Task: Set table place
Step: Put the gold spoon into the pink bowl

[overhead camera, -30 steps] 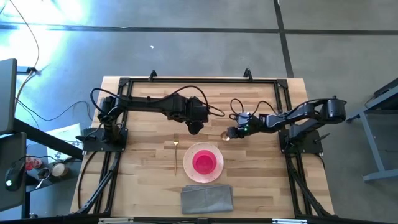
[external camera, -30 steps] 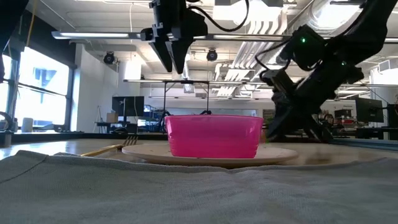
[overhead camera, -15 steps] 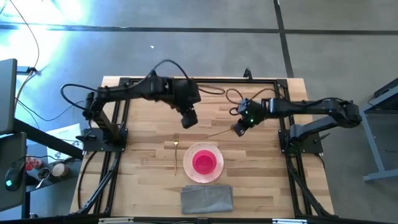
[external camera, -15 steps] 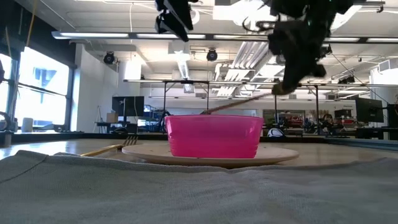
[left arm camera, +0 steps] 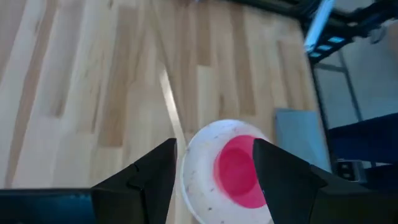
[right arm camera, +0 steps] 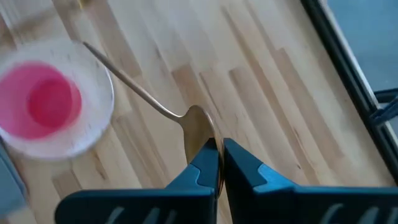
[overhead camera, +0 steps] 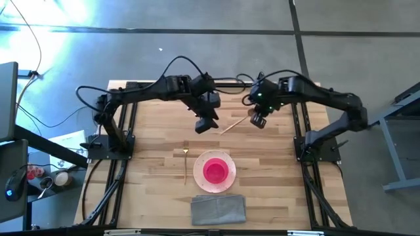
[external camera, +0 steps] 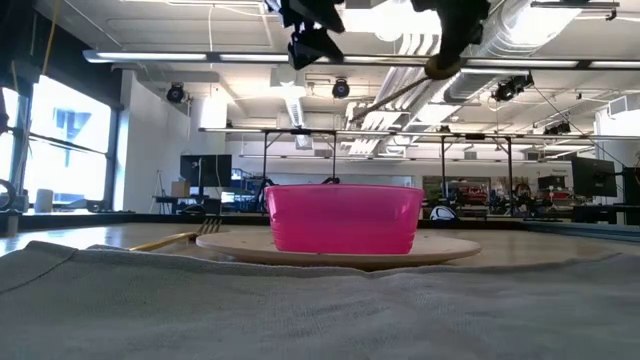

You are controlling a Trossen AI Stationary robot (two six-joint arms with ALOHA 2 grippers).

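The right gripper (overhead camera: pixel 256 122) hangs high above the tabletop (overhead camera: pixel 151 190), up and to the right of the plate (overhead camera: pixel 197 180) in the high view, its jaws pinched shut on the bowl end of the gold spoon (right arm camera: pixel 146 96). The handle slants free toward the plate. The spoon looks thin, stiff, light and slick, so held by its rounded end it could pivot or slip between the pads; a hold nearer the neck would likely be steadier.

The left gripper (overhead camera: pixel 204 124) hovers just left of the right one, above the plate's far side, with jaws spread and nothing between them.

The plate sits near the front middle of the tabletop and carries 1 pink bowl (overhead camera: pixel 216 171), which shows nothing inside. Both look stiff and not easily broken. The gold fork (overhead camera: pixel 186 165) lies flat just left of the plate. A grey cloth (overhead camera: pixel 218 209) lies in front of the plate.
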